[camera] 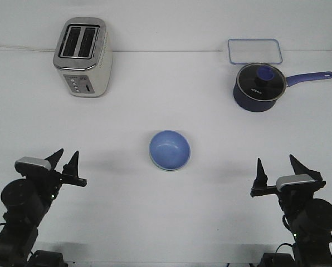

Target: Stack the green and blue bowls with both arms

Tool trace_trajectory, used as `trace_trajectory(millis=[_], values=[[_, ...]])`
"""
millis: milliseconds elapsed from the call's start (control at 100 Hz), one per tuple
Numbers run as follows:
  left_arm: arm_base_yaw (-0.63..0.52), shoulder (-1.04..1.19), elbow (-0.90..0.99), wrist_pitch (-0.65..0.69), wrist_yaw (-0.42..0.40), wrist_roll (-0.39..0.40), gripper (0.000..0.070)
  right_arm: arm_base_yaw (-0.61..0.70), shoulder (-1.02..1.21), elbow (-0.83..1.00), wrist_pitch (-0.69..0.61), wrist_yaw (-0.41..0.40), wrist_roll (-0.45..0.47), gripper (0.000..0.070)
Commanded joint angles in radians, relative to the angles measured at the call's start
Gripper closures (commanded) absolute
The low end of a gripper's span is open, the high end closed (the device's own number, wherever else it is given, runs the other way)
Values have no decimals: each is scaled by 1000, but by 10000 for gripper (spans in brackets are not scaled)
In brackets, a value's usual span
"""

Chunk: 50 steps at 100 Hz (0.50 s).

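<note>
Two stacked bowls (169,150), blue uppermost

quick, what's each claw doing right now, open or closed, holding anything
Left claw: open, holding nothing.
Right claw: open, holding nothing.
The blue bowl sits on the table between them, touched by neither.

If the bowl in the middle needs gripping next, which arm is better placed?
Left, but only marginally. The blue bowl sits almost midway, perhaps slightly nearer the left gripper than the right gripper. Both are open.
</note>
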Motion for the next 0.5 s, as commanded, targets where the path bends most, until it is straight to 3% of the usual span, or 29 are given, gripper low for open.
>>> trace_trajectory(millis=[0, 100, 490], values=[[1, -30, -66, 48, 0, -26, 400, 0, -1, 1, 11, 1, -5, 99], [1, -70, -136, 85, 0, -84, 400, 0, -1, 1, 11, 1, -5, 99], [0, -94, -145, 127, 1, -79, 400, 0, -1, 1, 11, 1, -5, 99]])
